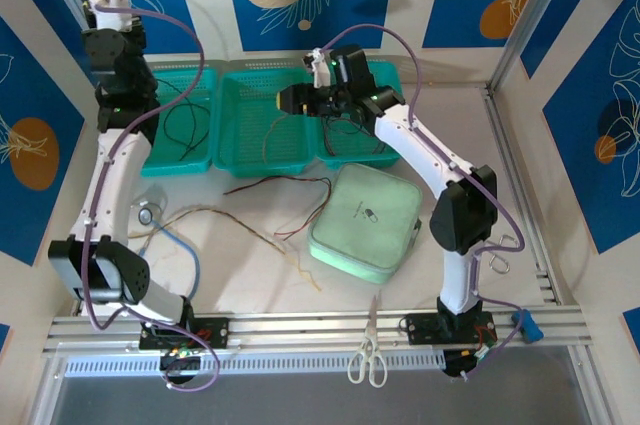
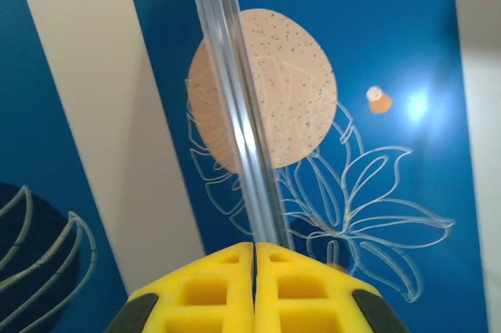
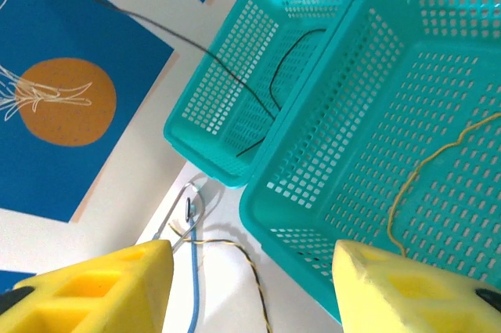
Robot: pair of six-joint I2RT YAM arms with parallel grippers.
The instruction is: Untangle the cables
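Three teal baskets point(image 1: 245, 95) stand in a row at the back of the desk point(image 1: 470, 145). One black cable point(image 1: 186, 133) lies in the left basket and one tan cable point(image 1: 268, 137) in the middle one. A dark red cable point(image 1: 285, 185) and a tan-yellow cable point(image 1: 235, 227) lie on the desk beside one green pouch point(image 1: 365, 220), whose print is too small to read. One pair of scissors point(image 1: 368, 357) lies by the near rail. The left gripper point(image 2: 254, 270) is raised, jaws closed on the black cable that rises from the left basket. The right gripper point(image 3: 250, 286) hangs over the middle basket, jaws spread and empty.
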